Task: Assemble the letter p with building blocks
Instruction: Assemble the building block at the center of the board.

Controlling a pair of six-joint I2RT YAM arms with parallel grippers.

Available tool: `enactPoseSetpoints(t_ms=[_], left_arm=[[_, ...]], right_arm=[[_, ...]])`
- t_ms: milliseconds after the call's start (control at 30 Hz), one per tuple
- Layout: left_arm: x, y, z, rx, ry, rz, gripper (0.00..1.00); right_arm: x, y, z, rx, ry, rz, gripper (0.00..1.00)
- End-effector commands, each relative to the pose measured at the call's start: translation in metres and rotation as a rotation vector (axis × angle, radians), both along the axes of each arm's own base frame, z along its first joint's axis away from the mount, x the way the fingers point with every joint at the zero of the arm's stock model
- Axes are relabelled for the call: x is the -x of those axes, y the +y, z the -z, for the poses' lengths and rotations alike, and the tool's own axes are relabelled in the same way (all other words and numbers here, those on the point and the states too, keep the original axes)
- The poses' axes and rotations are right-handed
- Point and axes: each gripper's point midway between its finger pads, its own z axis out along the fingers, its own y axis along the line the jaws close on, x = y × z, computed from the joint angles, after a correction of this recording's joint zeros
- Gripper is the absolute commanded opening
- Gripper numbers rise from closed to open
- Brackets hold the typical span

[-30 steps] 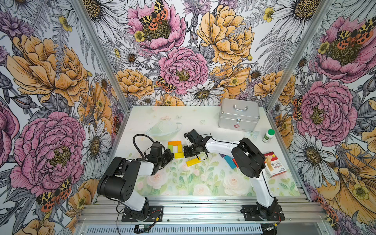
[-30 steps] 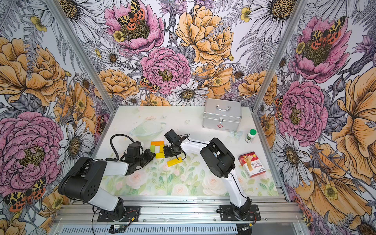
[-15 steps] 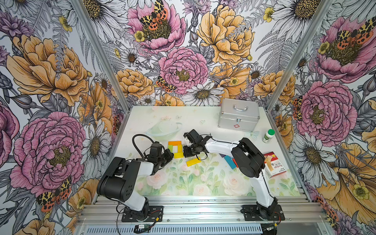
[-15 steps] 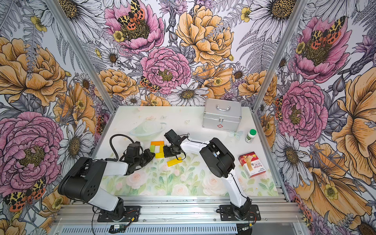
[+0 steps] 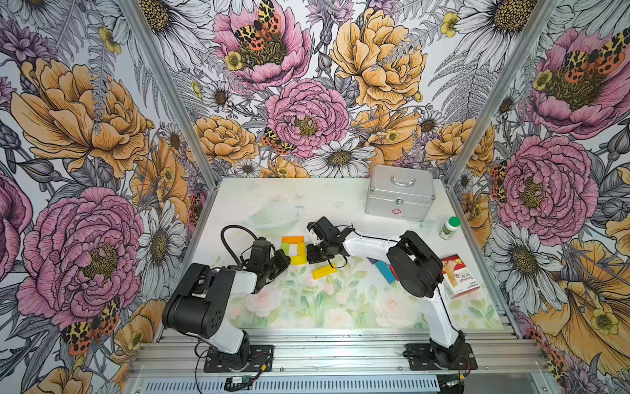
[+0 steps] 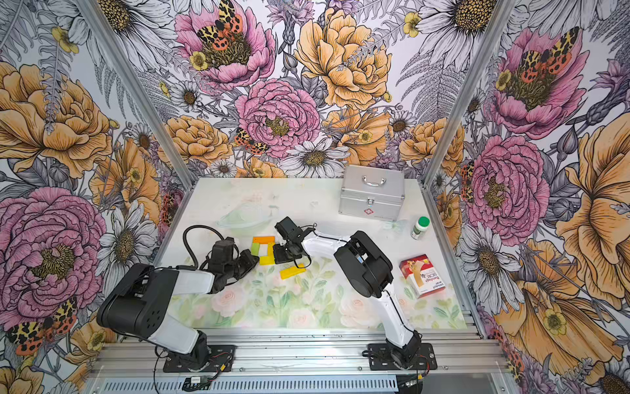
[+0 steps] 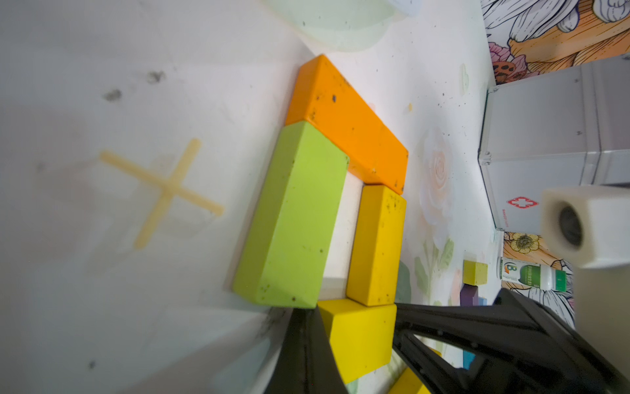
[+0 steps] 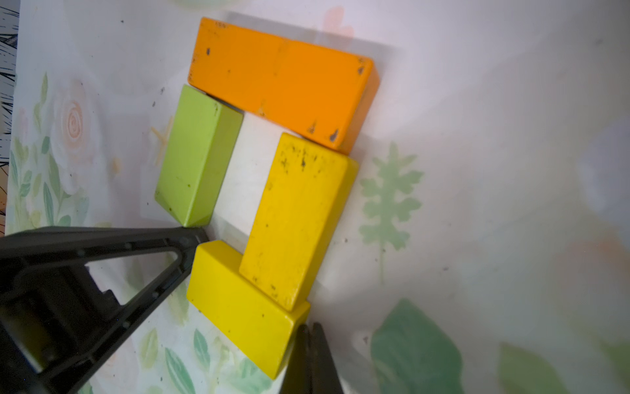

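Bracketing lemon-yellow block (image 5: 297,260), frame centre in both top views: left gripper (image 5: 285,262), right gripper (image 5: 311,255), both closed, holding nothing. Uneven push likely skews it, shoves green block (image 5: 285,248) off orange block (image 5: 293,239), opens loop. Stem unbuilt.

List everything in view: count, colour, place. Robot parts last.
orange block: 1, orange, ring's far side
green block: 1, green, ring's left side
yellow blocks: 2, yellow, ring's right and near sides
loose block: 1, yellow, just in front of the ring
other blocks: count unclear, blue and purple seen, partly behind the right arm
table-top print: 1, pale greenish, behind the ring
case: 1, silver, back right
bottle: 1, white, green cap, right of the case
carton: 1, red and white, right edge
left arm, right arm: 2, black and white
left claw: shut, ring's near-left corner
right claw: shut, ring's near-right corner
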Motion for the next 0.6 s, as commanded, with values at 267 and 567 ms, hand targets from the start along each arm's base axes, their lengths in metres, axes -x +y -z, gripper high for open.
enactPoseSetpoints(t_ms=[267,567], left_arm=[[0.006,-0.005,-0.032,0.042,-0.07,0.027,0.05],[0.01,0.019,-0.051,-0.071,-0.12,-0.042,0.14]], right_arm=[[0.023,-0.019,0.031,0.093,0.063,0.009,0.0],[0.026,-0.026,0.03,0.103,0.063,0.016,0.0]])
